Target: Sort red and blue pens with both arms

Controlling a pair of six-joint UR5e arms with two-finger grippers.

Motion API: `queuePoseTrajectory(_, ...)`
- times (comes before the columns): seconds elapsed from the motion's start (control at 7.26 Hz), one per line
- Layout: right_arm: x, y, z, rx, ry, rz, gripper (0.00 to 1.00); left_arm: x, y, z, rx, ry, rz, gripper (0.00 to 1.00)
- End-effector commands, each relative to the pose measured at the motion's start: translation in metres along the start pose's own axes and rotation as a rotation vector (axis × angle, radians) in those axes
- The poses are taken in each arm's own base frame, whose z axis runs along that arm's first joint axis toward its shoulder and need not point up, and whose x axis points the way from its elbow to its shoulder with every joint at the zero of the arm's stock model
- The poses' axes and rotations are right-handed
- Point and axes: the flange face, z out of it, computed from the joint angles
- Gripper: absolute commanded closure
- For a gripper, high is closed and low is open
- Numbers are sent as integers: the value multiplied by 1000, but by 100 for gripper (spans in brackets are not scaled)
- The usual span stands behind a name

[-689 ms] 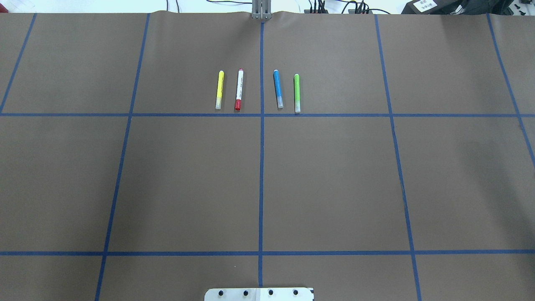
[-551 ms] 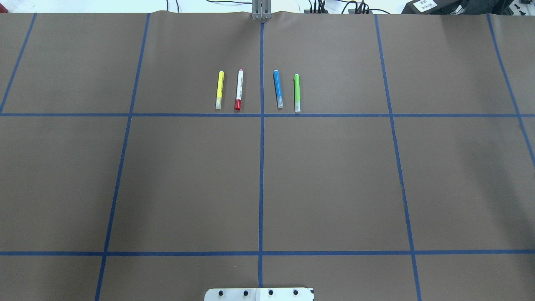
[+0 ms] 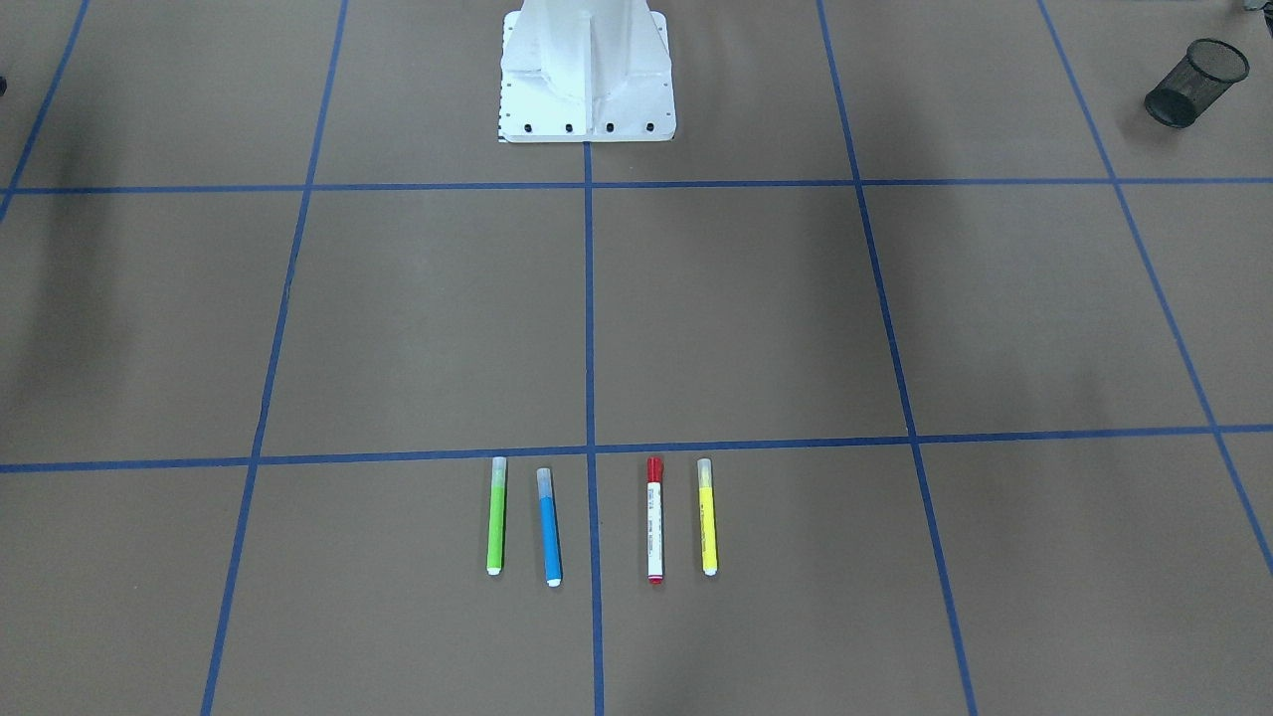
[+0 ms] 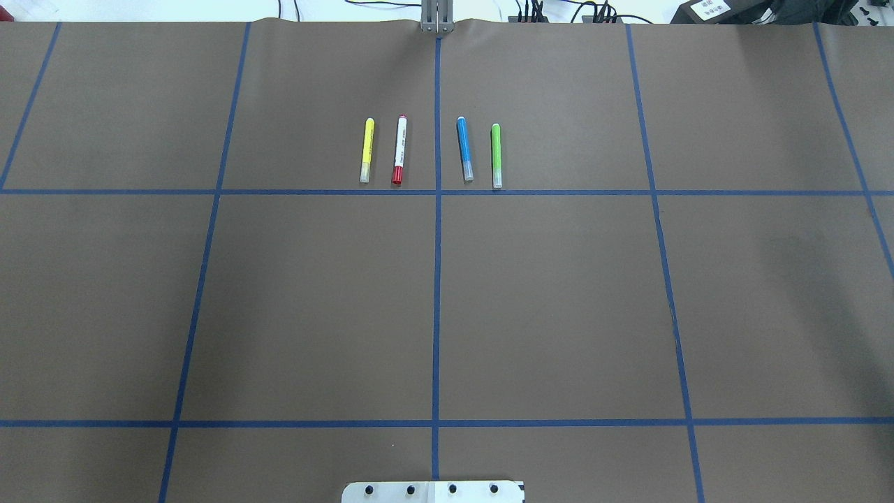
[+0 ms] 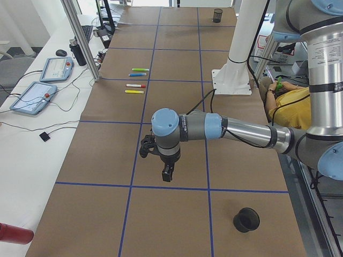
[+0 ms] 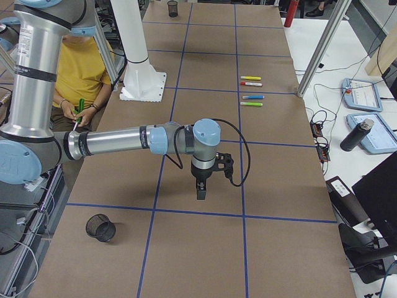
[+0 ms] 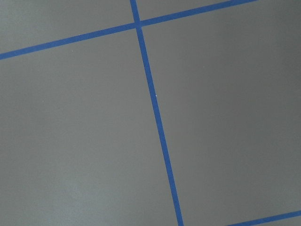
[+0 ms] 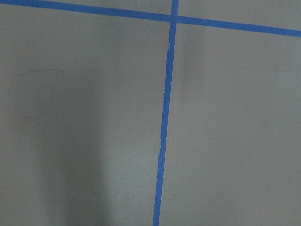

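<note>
The red pen [image 4: 399, 149], white-barrelled with a red cap, lies just left of the centre tape line at the far side of the table. The blue pen [image 4: 464, 148] lies just right of that line. Both also show in the front-facing view, red pen [image 3: 654, 519] and blue pen [image 3: 549, 527]. My left gripper [image 5: 167, 174] hangs over the table's left part, far from the pens. My right gripper [image 6: 201, 189] hangs over the right part. Each shows only in a side view, so I cannot tell whether it is open or shut.
A yellow marker [image 4: 366, 149] lies left of the red pen and a green marker [image 4: 496, 155] right of the blue pen. Black mesh cups lie at the left end [image 5: 246, 219] and right end [image 6: 101, 228]. The white pedestal [image 3: 587, 75] stands centrally. A person [image 6: 84, 68] sits behind it.
</note>
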Motion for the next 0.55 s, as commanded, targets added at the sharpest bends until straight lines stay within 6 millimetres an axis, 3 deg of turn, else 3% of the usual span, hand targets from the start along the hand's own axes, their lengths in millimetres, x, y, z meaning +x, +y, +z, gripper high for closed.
queuePoseTrajectory(0.0,-22,-32,-22,54,-18,-38,0,23,-34,-25,59,32,-260,0)
queuePoseTrajectory(0.28,-60,-71,-55,123,-103,-106,0,74,-102,-72,156,77,-371,0)
queuePoseTrajectory(0.41,-74,-86,-72,158,-106,-135,0,101,-135,-79,213,79,-273,0)
